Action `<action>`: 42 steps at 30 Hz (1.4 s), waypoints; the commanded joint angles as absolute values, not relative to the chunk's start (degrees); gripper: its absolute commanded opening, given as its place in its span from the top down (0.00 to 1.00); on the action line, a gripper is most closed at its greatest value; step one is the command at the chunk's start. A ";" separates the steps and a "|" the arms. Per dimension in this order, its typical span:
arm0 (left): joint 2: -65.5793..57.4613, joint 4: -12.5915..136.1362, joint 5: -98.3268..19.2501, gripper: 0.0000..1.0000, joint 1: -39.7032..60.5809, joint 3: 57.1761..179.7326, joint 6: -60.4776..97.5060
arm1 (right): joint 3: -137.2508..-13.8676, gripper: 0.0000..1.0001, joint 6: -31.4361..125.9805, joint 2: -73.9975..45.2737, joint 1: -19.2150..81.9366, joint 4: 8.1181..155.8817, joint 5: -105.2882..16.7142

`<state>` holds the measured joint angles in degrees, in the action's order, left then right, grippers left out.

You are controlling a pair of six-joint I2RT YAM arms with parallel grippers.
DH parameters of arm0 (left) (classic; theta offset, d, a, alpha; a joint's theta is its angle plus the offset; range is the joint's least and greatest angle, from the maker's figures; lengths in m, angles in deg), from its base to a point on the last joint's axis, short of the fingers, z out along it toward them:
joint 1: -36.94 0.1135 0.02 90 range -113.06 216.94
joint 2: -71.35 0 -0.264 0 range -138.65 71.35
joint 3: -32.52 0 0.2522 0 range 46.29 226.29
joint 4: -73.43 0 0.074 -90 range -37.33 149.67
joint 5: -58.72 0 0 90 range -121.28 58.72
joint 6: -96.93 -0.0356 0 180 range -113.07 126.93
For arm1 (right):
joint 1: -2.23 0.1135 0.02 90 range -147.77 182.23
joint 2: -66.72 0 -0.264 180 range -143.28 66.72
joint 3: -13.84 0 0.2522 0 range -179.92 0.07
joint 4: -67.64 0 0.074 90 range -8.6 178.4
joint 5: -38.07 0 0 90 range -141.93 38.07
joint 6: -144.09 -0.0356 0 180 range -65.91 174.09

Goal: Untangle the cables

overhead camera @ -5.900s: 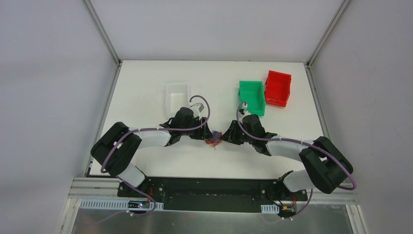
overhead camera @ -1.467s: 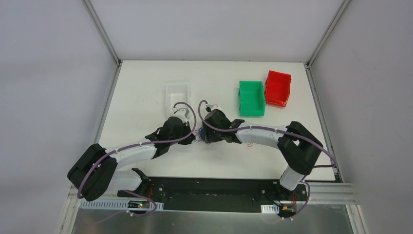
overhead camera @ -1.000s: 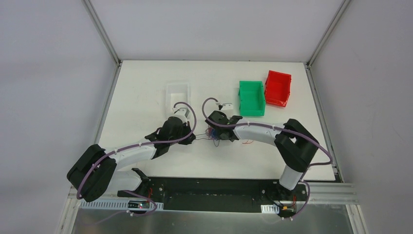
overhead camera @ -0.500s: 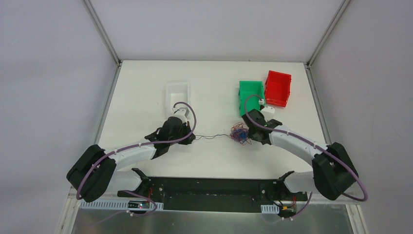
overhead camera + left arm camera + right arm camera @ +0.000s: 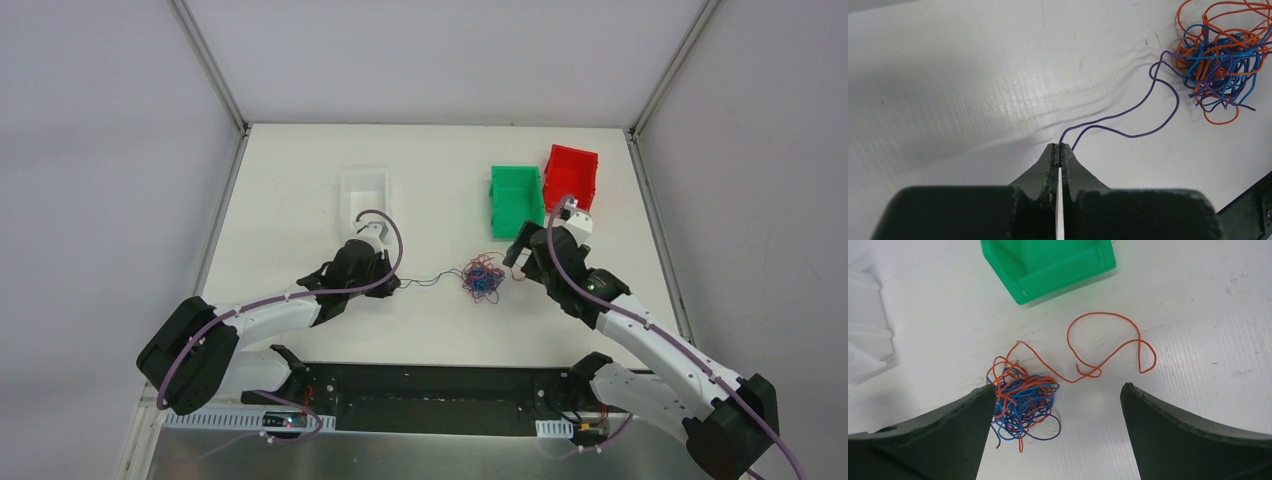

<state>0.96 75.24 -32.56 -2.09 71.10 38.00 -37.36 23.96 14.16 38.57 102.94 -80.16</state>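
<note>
The cables (image 5: pixel 482 280) lie as a small tangle of orange, blue and purple wires on the white table, also in the left wrist view (image 5: pixel 1220 55) and the right wrist view (image 5: pixel 1023 400). Two purple strands run from the tangle to my left gripper (image 5: pixel 1060 147), which is shut on the purple cable; this gripper (image 5: pixel 392 285) sits left of the tangle. My right gripper (image 5: pixel 1058 385) stands wide open just right of the tangle (image 5: pixel 515 263), holding nothing. A loose orange strand (image 5: pixel 1108 340) loops out from the tangle toward the right.
A green bin (image 5: pixel 517 200) and a red bin (image 5: pixel 571 180) stand behind the right gripper; the green one (image 5: pixel 1048 260) is close ahead in the right wrist view. A white bin (image 5: pixel 363 195) stands behind the left gripper.
The right gripper pulled the tangle to the right, away from the left gripper, then opened, let it drop and drew back right. The left gripper moved a little left and is now shut on the purple cable.
</note>
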 commanded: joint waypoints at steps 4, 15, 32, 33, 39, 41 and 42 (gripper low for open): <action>1.72 75.83 -32.94 1.00 -2.13 71.51 37.44 | -39.97 0.01 28.70 15.09 38.39 100.47 -68.63; 11.82 70.65 -32.67 0.37 -2.17 73.49 34.53 | -38.32 0.09 30.38 8.13 38.41 96.64 -60.36; -17.38 70.26 -47.80 0.12 -9.87 97.99 29.93 | -36.52 0.27 15.62 7.84 36.23 105.94 -77.49; -19.45 69.69 -47.80 0.12 -10.51 99.71 29.47 | -35.88 0.27 15.11 8.66 36.21 105.85 -77.61; -28.50 65.48 -47.11 0.22 -11.56 108.36 29.40 | -31.65 0.26 14.19 14.70 36.07 102.28 -75.30; -30.72 64.56 -46.79 0.30 -11.56 110.02 29.83 | -30.88 0.27 15.39 14.80 36.05 100.66 -73.09; -31.71 64.35 -47.00 0.33 -11.56 110.53 30.01 | -30.79 0.27 15.83 14.33 36.07 100.30 -72.20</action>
